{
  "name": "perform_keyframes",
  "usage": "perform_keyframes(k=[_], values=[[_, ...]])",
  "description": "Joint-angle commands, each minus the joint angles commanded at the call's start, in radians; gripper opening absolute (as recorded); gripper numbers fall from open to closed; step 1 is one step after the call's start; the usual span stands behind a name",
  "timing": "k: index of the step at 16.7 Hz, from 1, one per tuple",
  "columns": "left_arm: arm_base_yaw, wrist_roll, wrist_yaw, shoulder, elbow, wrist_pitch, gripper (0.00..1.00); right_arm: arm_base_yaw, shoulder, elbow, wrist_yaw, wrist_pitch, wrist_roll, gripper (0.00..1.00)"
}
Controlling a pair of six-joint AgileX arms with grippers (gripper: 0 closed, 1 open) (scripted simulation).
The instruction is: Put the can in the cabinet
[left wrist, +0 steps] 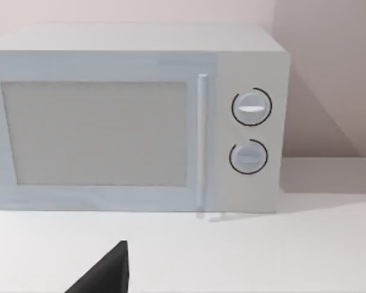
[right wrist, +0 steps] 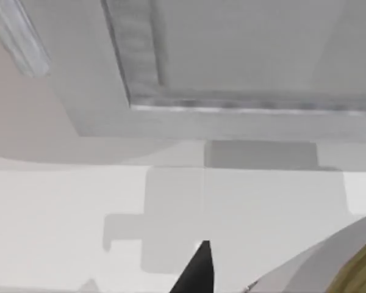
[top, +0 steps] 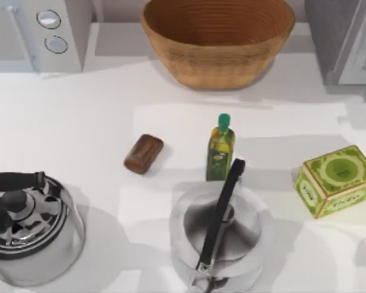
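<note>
No part of the task can be judged done: the can [top: 143,154] is seen only in part, by the right gripper's finger, near the cabinet [top: 348,36] but not in it, while neither gripper's finger state can be told
</note>
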Motion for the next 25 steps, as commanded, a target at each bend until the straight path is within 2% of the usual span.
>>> perform_keyframes(k=[4,13,18,25], values=[[0.000,0.000,0.000,0.000,0.000,0.000,1.00,0.008,-0.082,0.035,0.042,-0.145,0.019,0.00],[0.000,0.000,0.000,0.000,0.000,0.000,1.00,0.008,-0.142,-0.007,0.046,-0.140,0.023,0.00],[0.000,0.000,0.000,0.000,0.000,0.000,1.00,0.028,-0.407,-0.197,0.058,-0.077,0.033,0.00],[0.000,0.000,0.000,0.000,0.000,0.000,1.00,0.071,-0.974,-0.600,0.083,0.062,0.054,0.00]])
